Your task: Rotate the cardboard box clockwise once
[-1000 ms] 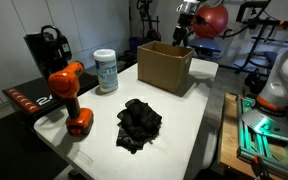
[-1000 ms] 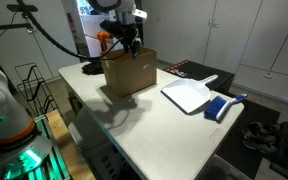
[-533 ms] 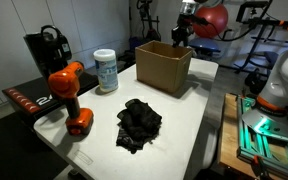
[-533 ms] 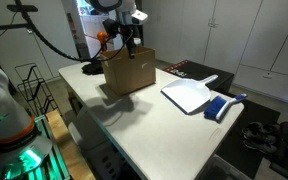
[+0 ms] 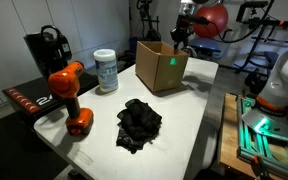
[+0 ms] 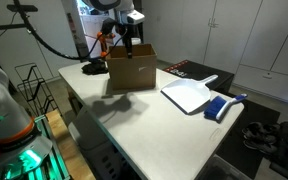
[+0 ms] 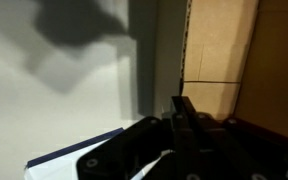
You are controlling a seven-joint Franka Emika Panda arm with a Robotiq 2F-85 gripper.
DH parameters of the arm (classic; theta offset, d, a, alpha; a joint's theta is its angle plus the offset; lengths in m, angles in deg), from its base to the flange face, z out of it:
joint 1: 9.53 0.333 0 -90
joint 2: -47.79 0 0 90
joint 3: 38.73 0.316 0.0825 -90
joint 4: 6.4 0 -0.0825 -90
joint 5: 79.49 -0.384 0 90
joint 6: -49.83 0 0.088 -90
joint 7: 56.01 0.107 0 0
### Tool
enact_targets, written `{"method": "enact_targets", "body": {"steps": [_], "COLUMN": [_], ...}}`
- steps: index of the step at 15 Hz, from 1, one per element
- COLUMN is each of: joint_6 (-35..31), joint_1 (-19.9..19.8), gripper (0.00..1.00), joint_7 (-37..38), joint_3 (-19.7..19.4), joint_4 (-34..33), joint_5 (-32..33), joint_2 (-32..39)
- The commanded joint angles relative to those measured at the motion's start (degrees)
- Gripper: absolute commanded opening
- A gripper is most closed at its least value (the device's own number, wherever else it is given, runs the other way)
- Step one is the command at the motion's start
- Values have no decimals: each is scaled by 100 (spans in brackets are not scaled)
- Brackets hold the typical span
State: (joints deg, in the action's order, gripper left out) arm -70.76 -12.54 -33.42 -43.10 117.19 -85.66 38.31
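A white table (image 6: 154,120) spreads beneath the gripper (image 6: 125,50). Well to the gripper's right in an exterior view, white cabinet doors (image 6: 249,35) line the wall above a dark floor (image 6: 284,150). Just behind the gripper, a brightly lit doorway (image 6: 88,25).

Black two-finger gripper (image 5: 181,40) (image 6: 122,46) hangs from white robot arm (image 6: 123,10), pointing straight down in both exterior views, wrist vertical. Wrist view: two dark fingers (image 7: 184,112) visible, rest of gripper body in shadow; fingers closed together.
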Motion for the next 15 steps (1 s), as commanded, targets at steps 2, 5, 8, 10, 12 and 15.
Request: {"method": "enact_targets", "body": {"steps": [2,5,8,10,12,15], "joint_6": [142,175,22,90,178,303], "joint_1": [-71,-70,-103,-131,-162,-195], "gripper": [2,2,2,2,2,2], "joint_7": [13,13,598,1408,2135,3172], "joint_3": [87,91,165,264,353,464], "joint_4": [-49,-57,-69,-29,40,127], "joint_5": [-16,-15,82,161,255,321], "joint_2": [-2,-3,-80,-211,-344,-516]}}
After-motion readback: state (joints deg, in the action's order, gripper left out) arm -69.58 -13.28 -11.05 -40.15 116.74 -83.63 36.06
